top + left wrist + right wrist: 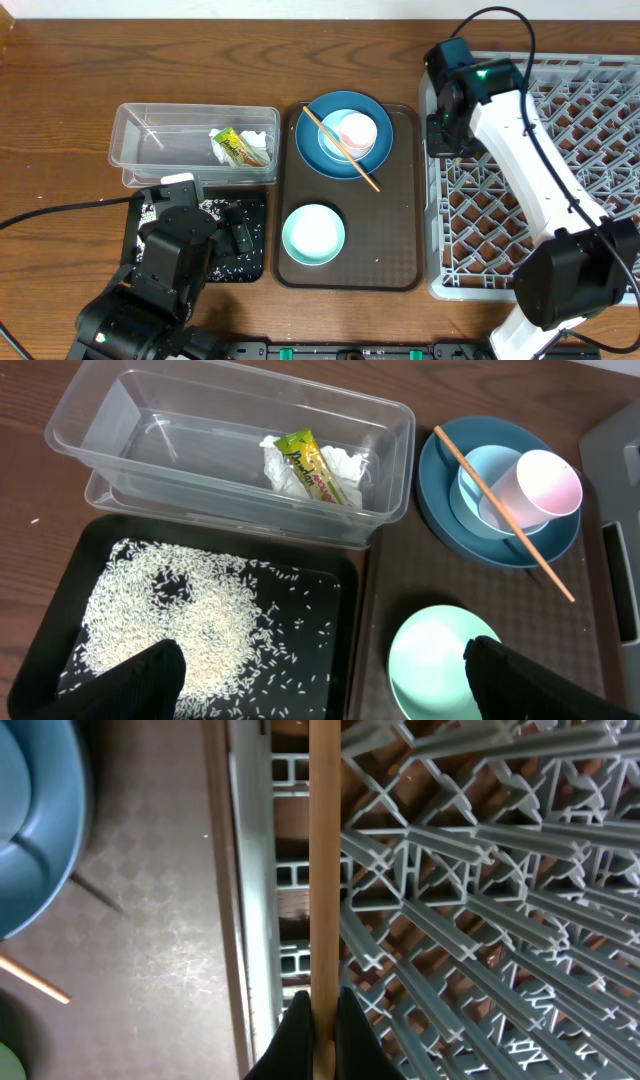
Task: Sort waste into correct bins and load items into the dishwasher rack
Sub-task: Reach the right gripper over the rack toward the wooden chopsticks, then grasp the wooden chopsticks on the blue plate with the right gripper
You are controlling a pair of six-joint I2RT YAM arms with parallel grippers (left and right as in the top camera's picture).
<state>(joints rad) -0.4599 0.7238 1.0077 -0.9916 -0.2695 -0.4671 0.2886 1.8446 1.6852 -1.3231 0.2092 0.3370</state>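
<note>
My right gripper (pixel 322 1030) is shut on a wooden chopstick (pixel 323 870), held over the left edge of the light-grey dishwasher rack (pixel 590 110). A second chopstick (pixel 340 148) lies across the blue plate (pixel 312 150), which carries the light-blue bowl (pixel 485 465) and the pink-white cup (pixel 548 485). The mint bowl (pixel 313 233) sits in front of them. My left gripper (pixel 325 690) hangs open, both fingers over the black tray (pixel 355 630) of rice. The wrapper (pixel 315 468) and tissue (pixel 345 460) lie in the clear tub (pixel 150 450).
The plate and mint bowl rest on a brown serving tray (pixel 395 220) between the bins and the rack. The clear tub stands directly behind the black tray. Wooden tabletop (pixel 60 120) shows to the left and behind.
</note>
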